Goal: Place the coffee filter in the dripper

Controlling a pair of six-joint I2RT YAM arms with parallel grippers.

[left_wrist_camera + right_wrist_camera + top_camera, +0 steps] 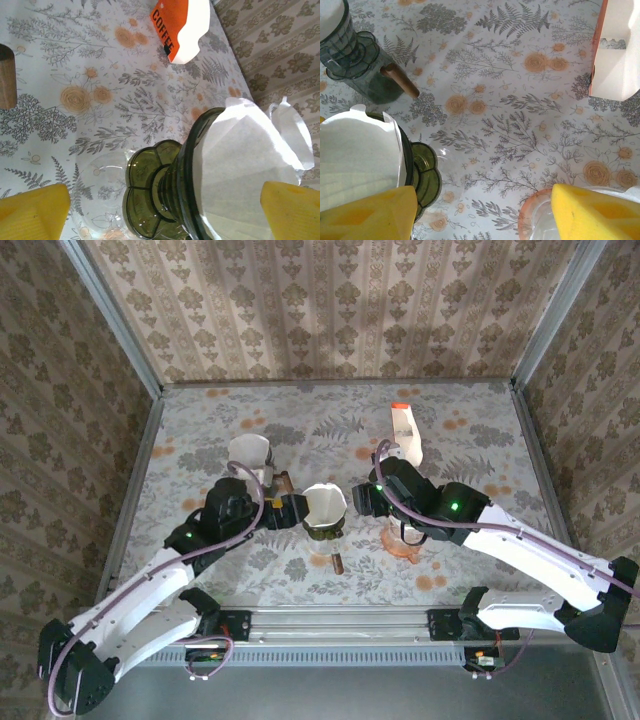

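- White paper coffee filter [240, 160] already sits inside the green dripper [160, 200], its cone filling the bowl and its upper edge standing proud of the rim. By that, the main step looks done.
- Left gripper [165, 212] is released. Its yellow pads [35, 212] stand wide on either side of the dripper. One is clear of the foot. Whether the other touches the paper I cannot tell.
- Right gripper [482, 215] is spread too and grasps nothing. Bare table [520, 125] lies between its fingers, with the filtered dripper just beside one finger.
- What seems left is to draw the left arm away without dragging the paper, and perhaps to press the filter flatter, since one folded edge juts past the rim.
- The filter is thin, matte and creased, and looks light enough to lift at a brush.
- The dripper is dark green glass, glossy and ribbed, with a scalloped foot. It stands at mid-table between the two grippers.
- Other things present are an orange and white coffee bag [182, 25] farther back, a grey-green dripper [355, 55] with a wooden handle [402, 82] and its own paper, and a clear orange-rimmed dripper [532, 222] under the right fingers.
- The tablecloth is flat, printed with ferns and orange flowers.
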